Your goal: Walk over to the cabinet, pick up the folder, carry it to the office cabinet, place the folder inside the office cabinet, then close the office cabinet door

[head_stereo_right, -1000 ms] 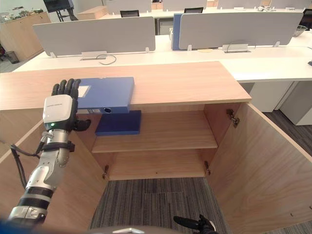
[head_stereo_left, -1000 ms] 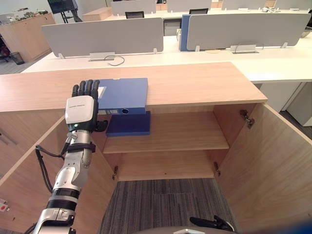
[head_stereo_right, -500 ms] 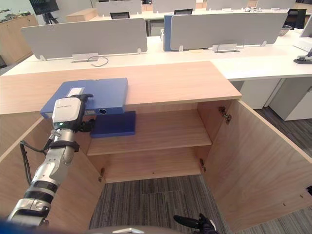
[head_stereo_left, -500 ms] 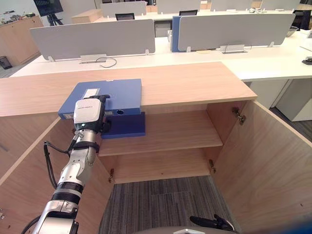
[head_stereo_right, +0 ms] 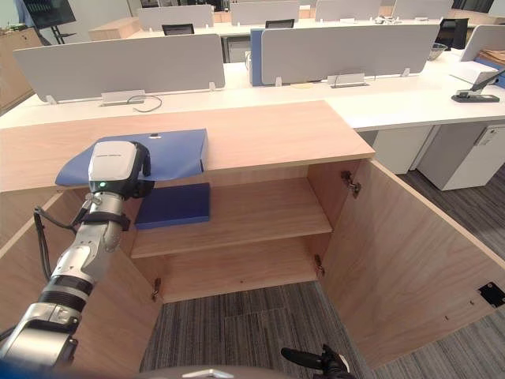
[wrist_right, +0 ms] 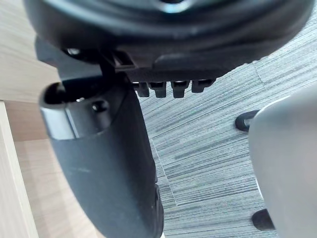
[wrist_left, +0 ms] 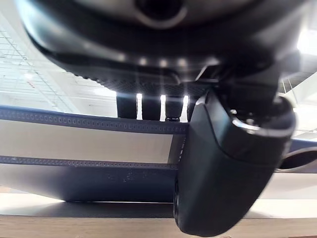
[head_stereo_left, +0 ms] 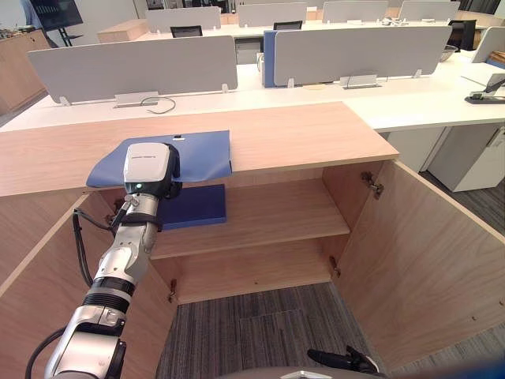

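Note:
A blue folder lies on the wooden cabinet top, at its front edge and left of centre. My left hand is at that front edge with its white-backed side towards me. In the left wrist view the fingers reach over the folder's spine and the thumb crosses in front of it, so the hand is shut on it. My right hand hangs low over the grey carpet with straight fingers and holds nothing.
The cabinet stands open below, with its right door swung out towards me and its left door open too. A second blue folder lies flat on the left of the upper shelf. White desks with grey screens stand behind.
My left hand's fingers, straight over the folder a second ago, have curled round its front edge. The whole view has shifted as I moved.

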`<state>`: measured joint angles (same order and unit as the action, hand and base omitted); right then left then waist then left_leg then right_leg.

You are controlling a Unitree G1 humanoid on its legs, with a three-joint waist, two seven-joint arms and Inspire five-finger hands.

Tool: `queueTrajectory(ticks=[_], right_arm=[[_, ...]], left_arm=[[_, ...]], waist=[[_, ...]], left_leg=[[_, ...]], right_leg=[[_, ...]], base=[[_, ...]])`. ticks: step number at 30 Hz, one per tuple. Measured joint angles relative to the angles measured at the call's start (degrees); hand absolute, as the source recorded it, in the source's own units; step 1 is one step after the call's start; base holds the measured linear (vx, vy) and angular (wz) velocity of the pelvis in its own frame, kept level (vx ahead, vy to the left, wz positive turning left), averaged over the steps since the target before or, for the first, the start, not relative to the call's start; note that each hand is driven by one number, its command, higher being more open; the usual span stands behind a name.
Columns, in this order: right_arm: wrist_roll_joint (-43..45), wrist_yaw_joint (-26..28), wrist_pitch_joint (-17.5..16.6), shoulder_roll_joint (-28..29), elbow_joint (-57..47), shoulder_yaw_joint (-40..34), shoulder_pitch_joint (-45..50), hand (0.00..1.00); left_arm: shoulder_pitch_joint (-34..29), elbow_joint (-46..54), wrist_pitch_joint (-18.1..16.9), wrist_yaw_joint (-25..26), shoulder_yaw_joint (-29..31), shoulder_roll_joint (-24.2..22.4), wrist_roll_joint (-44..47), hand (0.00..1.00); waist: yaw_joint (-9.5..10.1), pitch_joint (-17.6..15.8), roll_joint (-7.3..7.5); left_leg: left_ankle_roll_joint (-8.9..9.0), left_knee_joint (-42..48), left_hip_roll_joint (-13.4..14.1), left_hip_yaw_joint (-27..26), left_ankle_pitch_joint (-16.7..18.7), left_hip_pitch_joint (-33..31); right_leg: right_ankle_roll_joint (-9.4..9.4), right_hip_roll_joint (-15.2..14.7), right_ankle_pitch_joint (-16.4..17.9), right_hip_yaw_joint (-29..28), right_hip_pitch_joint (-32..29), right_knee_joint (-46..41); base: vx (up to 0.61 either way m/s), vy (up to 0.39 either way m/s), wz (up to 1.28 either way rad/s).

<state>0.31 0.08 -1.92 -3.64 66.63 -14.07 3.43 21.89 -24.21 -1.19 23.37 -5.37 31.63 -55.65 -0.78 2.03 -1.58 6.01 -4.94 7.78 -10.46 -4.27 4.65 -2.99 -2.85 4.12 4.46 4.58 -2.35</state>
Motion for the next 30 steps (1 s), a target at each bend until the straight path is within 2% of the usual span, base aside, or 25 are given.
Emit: queueTrajectory(ticks=[2,4,6,9,10,12,15,24,27,28,30], right_arm=[[0.0,0.0,0.0,0.0,0.0,0.0,0.0,1.0],[0.0,0.0,0.0,0.0,0.0,0.0,0.1,1.0],[0.0,0.0,0.1,-0.1,0.0,0.0,0.1,1.0],[0.0,0.0,0.2,-0.2,0.3,0.0,0.1,1.0],[0.0,0.0,0.3,-0.2,0.7,-0.2,0.1,1.0],[0.0,-0.1,0.4,-0.2,0.7,-0.5,0.1,1.0],[0.6,-0.1,0.4,-0.4,1.5,-0.6,0.2,1.0],[5.6,-0.3,-0.3,-0.7,1.1,1.4,0.9,1.0],[8.2,-0.8,-0.4,-0.3,-5.5,4.8,3.8,1.0],[10.6,-1.4,-0.4,1.1,-15.4,5.2,7.5,1.0],[11.6,-1.9,-0.4,2.2,-23.6,5.2,10.2,1.0]], left_arm=[[-0.6,1.3,0.2,-0.6,0.0,-0.4,0.1,0.0],[-5.3,9.4,0.4,-1.8,0.2,-1.8,1.4,0.0],[-7.8,13.5,-0.1,-2.3,0.2,-3.3,3.2,0.0],[-14.6,24.4,-2.6,-3.6,0.2,-8.6,8.5,0.0],[-17.3,29.4,-3.5,-4.4,0.4,-11.8,12.0,0.0],[-19.2,33.6,-4.3,-5.3,0.8,-14.9,16.6,0.0],[-21.7,40.6,-7.1,-7.3,1.6,-20.1,31.9,0.0],[-28.1,47.9,-8.8,-10.7,9.8,-24.5,66.9,0.0],[-30.6,51.4,-9.0,-12.3,12.2,-25.8,75.5,0.0],[-32.9,54.3,-10.0,-13.5,13.5,-26.9,80.2,0.0],[-33.9,55.9,-10.9,-14.4,14.0,-27.8,82.8,0.0]], waist=[[0.05,0.0,0.01],[0.25,0.0,0.06],[0.49,-0.1,0.1],[0.73,-0.1,0.12],[0.82,-0.1,0.13],[0.97,-0.1,0.13],[1.85,0.0,0.04],[2.82,0.0,0.21],[3.22,-0.3,0.49],[2.96,-0.3,0.54],[2.79,-0.3,0.52]], left_leg=[[0.0,0.0,0.0,0.0,0.0,0.0],[-0.01,0.0,-0.1,0.2,0.0,-0.2],[-0.02,0.0,-0.1,0.3,0.0,-0.2],[-0.05,0.0,-0.1,0.7,0.0,-0.2],[-0.05,0.0,-0.2,0.8,0.0,-0.2],[-0.06,0.0,-0.2,0.9,0.0,-0.2],[-0.12,0.0,-0.2,0.9,0.1,-0.1],[-0.27,0.0,-0.3,1.5,0.1,-0.8],[-0.3,0.0,-0.2,1.5,0.2,-0.9],[-0.29,0.0,-0.2,1.5,0.2,-1.4],[-0.29,0.0,-0.2,1.4,0.2,-1.6]], right_leg=[[0.0,0.0,0.0,0.1,0.0,0.0],[0.0,-0.1,0.0,0.2,0.0,0.1],[-0.01,-0.1,0.0,0.3,0.0,0.1],[-0.03,-0.2,0.0,0.9,0.4,0.1],[-0.1,-0.2,0.1,0.9,0.5,0.2],[-0.16,-0.3,0.1,1.0,0.5,0.2],[-0.24,-0.4,0.2,1.0,0.6,0.1],[-0.31,-0.4,0.6,1.4,0.4,0.1],[-0.27,-0.3,0.7,1.5,0.3,0.1],[-0.27,-0.3,0.7,1.4,-0.2,0.0],[-0.27,-0.3,0.7,1.4,-0.5,0.0]], base=[[0.0,0.0,0.0],[-0.01,0.012,0.04],[0.0,0.008,0.05],[-0.01,0.008,0.07],[-0.01,0.004,0.06],[0.0,0.001,0.02],[0.0,0.0,0.0],[0.0,0.001,0.03],[0.0,0.0,0.0],[0.0,0.0,0.0],[0.0,0.0,0.0]])
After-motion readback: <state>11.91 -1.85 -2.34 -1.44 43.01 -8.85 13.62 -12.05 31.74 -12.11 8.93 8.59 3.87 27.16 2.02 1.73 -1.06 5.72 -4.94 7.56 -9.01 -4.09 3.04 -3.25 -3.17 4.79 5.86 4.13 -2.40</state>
